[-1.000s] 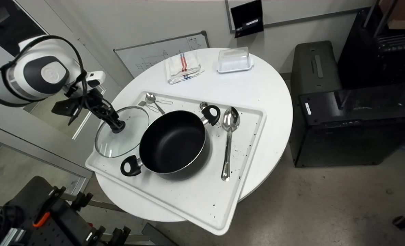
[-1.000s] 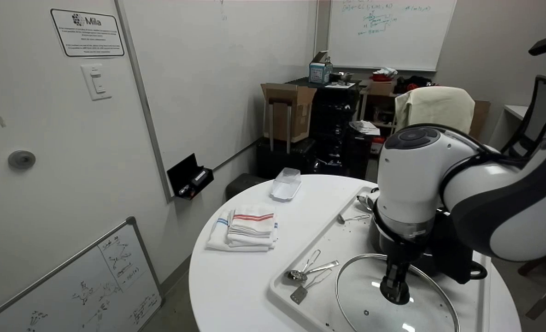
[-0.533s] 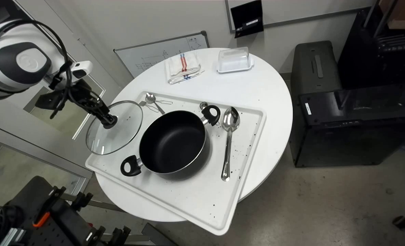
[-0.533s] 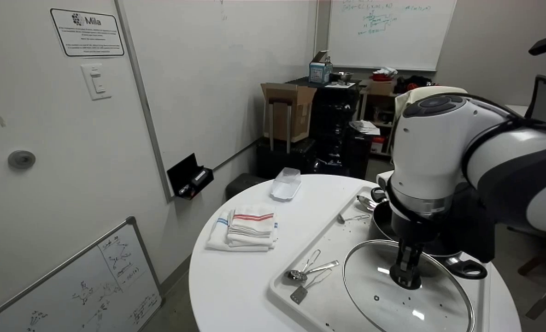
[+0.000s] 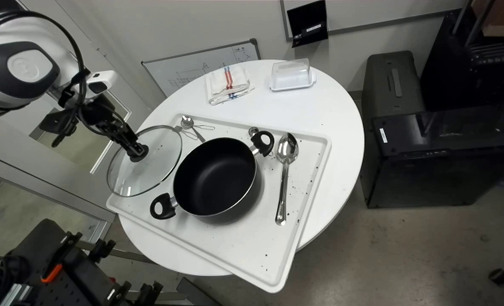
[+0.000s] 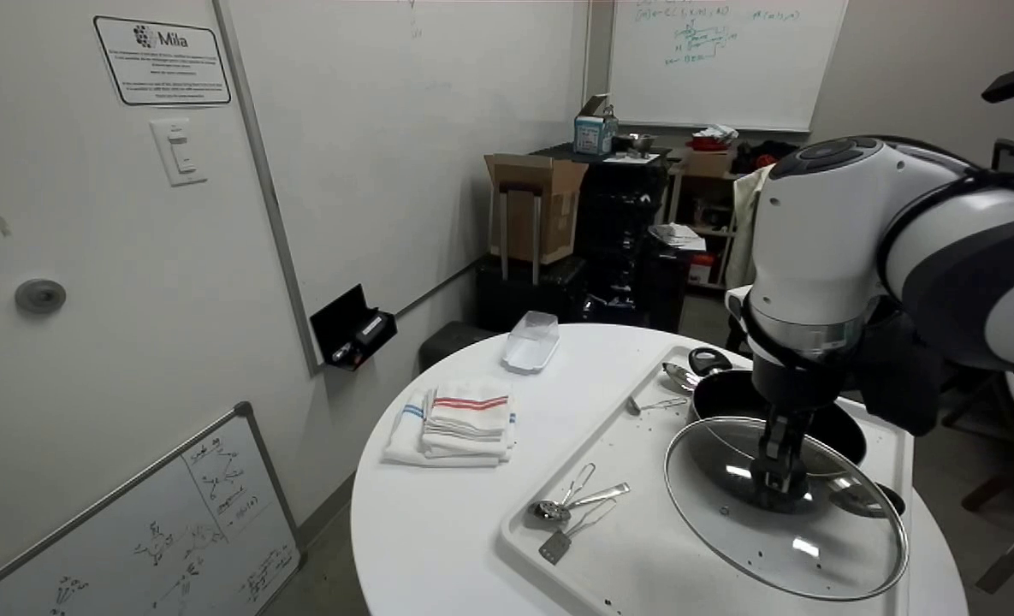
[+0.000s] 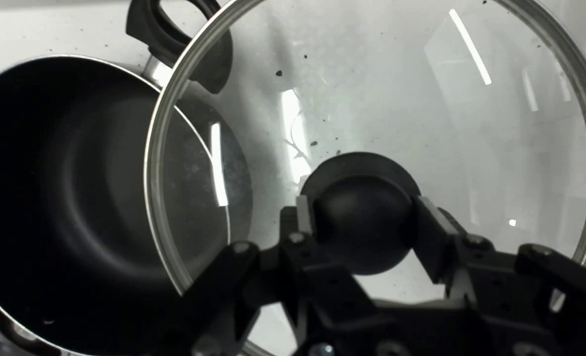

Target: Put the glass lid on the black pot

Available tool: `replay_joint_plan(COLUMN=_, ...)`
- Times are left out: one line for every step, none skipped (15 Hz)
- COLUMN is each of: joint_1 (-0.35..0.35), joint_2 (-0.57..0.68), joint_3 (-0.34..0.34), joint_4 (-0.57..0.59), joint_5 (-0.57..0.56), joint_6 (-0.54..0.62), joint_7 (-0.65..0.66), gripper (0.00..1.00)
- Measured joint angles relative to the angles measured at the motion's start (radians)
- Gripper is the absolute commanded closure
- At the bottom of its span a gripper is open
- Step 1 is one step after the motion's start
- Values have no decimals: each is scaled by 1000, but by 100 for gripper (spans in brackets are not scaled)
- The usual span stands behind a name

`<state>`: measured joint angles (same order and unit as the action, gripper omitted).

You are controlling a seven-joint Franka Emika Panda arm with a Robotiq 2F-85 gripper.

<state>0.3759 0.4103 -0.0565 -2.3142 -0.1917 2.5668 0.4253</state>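
Observation:
The glass lid [image 5: 160, 157], clear with a thin metal rim, hangs above the tray beside the black pot [image 5: 217, 174]. It also shows in an exterior view [image 6: 823, 556], where pot parts show through it. My gripper [image 5: 138, 151] is over the lid's centre. In the wrist view my gripper [image 7: 364, 212] is shut on the lid's dark round knob [image 7: 367, 198], one finger on each side. There the lid overlaps the right part of the pot [image 7: 90, 198] and one loop handle [image 7: 161, 29]. The pot stands open on the tray, its inside bare.
The white tray [image 5: 239, 250] lies on the round white table [image 5: 337, 127]. A large metal spoon [image 5: 287, 148] lies beside the pot. Small utensils [image 6: 554, 512] lie at a tray corner. A folded towel [image 5: 228, 83] and a clear-covered dish [image 5: 292, 76] stand at the back.
My gripper has lifted the lid higher and carried it closer to the pot; in an exterior view it moves up and right, showing more of the pot. The pot has not moved.

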Motion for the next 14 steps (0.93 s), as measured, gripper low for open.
replay_joint_plan(joint_1=-16, joint_2=-4, joint_3=-4, joint_4=-7, joint_5=0, joint_6=0, joint_7=0, gripper=75)
replay_joint_plan(joint_1=-33, joint_2=-9, joint_3=-8, joint_4=-15, joint_5=0, joint_6=0, joint_7=0, gripper=75)
replay_joint_plan(joint_1=-50, joint_2=-13, joint_3=-13, joint_4=-21, joint_5=0, joint_6=0, joint_7=0, gripper=75)
replay_joint_plan(joint_1=-69, joint_2=-18, joint_3=-18, joint_4=-28, joint_5=0, joint_6=0, joint_7=0, gripper=75)
replay_joint_plan(joint_1=-88, joint_2=-22, joint_3=-24, joint_4=-33, joint_5=0, joint_6=0, joint_7=0, gripper=75)
replay_joint_plan(joint_1=-108, joint_2=-25, joint_3=-29, joint_4=-36, joint_5=0, joint_6=1, joint_7=0, gripper=75)
replay_joint_plan(joint_1=-129, joint_2=-29, joint_3=-34, joint_4=-39, joint_5=1, joint_6=1, joint_7=-1, gripper=75)
replay_joint_plan(joint_1=-149, joint_2=-32, joint_3=-40, joint_4=-40, joint_5=2, joint_6=1, joint_7=-1, gripper=75)
replay_joint_plan(joint_1=-169, joint_2=-35, joint_3=-45, joint_4=-40, joint_5=3, joint_6=1, joint_7=-1, gripper=75)
replay_joint_plan(joint_1=-188, joint_2=-38, joint_3=-50, joint_4=-40, joint_5=5, joint_6=1, joint_7=-2, gripper=75)
replay_joint_plan(joint_1=-206, joint_2=-40, joint_3=-54, joint_4=-39, joint_5=7, joint_6=1, joint_7=-2, gripper=75)
replay_joint_plan(joint_1=-224, joint_2=-40, joint_3=-58, joint_4=-39, joint_5=9, joint_6=1, joint_7=-2, gripper=75)
replay_joint_plan(joint_1=-240, joint_2=-40, joint_3=-62, joint_4=-37, joint_5=10, joint_6=1, joint_7=-2, gripper=75)
replay_joint_plan(joint_1=-255, joint_2=-40, joint_3=-66, joint_4=-36, joint_5=12, joint_6=1, joint_7=-2, gripper=75)
